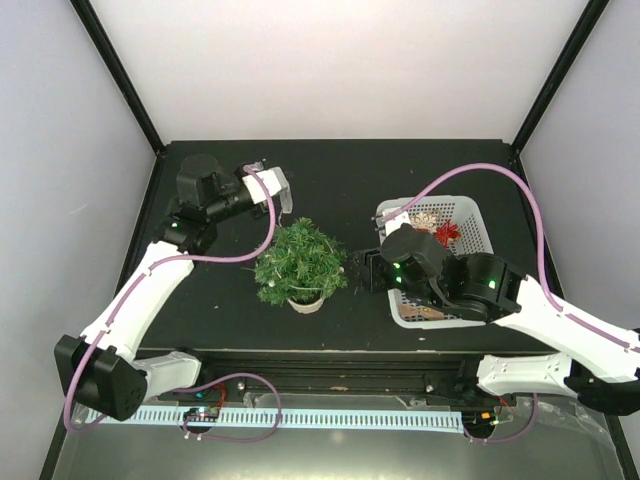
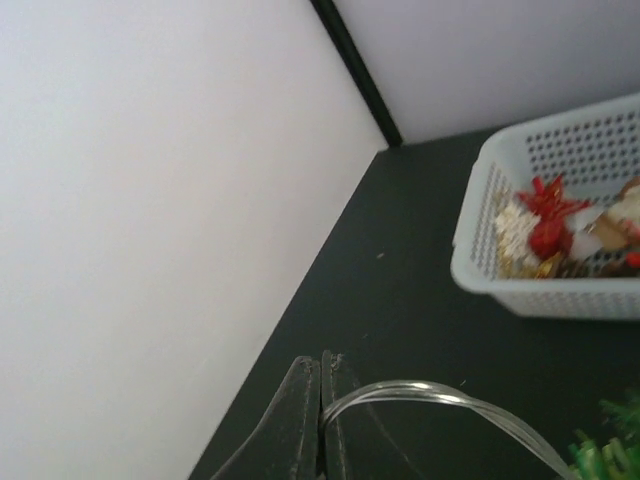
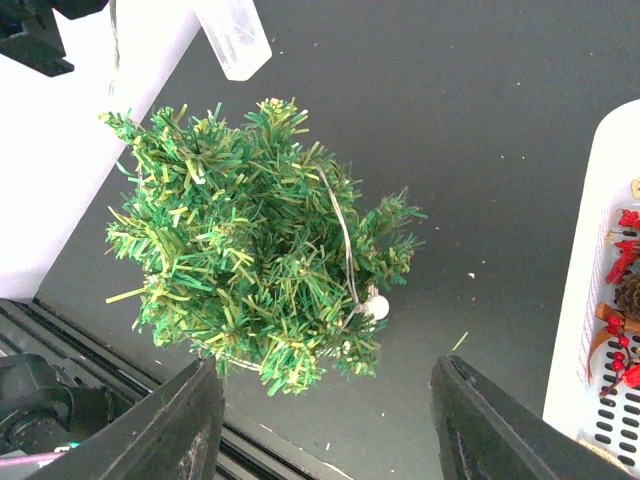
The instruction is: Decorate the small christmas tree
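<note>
Now L gripper [image 2: 321,368] pressed together, R gripper [image 3: 325,372] spread beside small christmas tree [image 3: 250,250].

The small christmas tree [image 3: 260,250] has bristly, matt plastic-looking needles, with a thin shiny wire [image 3: 345,235] across them. The table [image 3: 450,120] is matt black, faintly speckled. The mesh basket [image 2: 545,290] is smooth white plastic.
</note>
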Robot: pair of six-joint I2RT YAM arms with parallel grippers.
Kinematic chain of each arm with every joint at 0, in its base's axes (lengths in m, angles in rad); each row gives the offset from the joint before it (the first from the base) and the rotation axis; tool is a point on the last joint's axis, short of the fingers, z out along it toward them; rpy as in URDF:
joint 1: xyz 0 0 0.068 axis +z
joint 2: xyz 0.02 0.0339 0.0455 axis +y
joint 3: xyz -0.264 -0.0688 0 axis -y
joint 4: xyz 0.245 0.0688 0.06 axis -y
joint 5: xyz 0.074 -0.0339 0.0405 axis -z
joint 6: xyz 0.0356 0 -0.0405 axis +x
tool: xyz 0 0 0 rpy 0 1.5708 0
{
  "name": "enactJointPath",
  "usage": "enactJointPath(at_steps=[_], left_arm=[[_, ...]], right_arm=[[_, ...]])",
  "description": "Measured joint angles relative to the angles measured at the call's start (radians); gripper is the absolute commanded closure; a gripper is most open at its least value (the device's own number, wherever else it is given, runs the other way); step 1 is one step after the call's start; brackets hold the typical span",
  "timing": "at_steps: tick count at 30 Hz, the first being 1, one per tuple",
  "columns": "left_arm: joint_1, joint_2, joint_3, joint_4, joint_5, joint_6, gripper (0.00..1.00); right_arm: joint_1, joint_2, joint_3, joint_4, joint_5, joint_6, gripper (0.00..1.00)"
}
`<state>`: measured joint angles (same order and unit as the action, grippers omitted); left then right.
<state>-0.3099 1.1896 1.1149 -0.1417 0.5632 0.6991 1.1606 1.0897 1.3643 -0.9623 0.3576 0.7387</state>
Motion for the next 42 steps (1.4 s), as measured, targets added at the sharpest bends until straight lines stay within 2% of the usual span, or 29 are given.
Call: enactJointPath(at_steps=[10,17,23,28,36,42], left_arm=[[-0.005,0.024,-0.069,0.126,0.161,-0.268,0.97],[-0.005,0.042,-0.078,0.189,0.229,-0.387,0.96],[-0.005,0.077,-0.078,0.263,0.251,-0.496,0.98],[-0.005,0.087,-0.079,0.31,0.255,-0.575,0.98],[-0.005,0.095,-0.08,0.359,0.26,-0.648,0.98],[-0.003,0.114,-0.085,0.383,0.283,-0.701,0.98]], right_arm=[[-0.042,0.008,-0.034,0.042,-0.025,-0.008,0.41],[-0.181,0.06,-0.036,0.132,-0.108,-0.055,0.41],[-0.314,0.209,0.016,0.235,-0.273,-0.14,0.38],[-0.381,0.277,0.031,0.34,-0.453,-0.213,0.29],[-0.42,0.285,0.013,0.506,-0.703,-0.281,0.26],[-0.43,0.342,0.013,0.558,-0.783,-0.314,0.26]])
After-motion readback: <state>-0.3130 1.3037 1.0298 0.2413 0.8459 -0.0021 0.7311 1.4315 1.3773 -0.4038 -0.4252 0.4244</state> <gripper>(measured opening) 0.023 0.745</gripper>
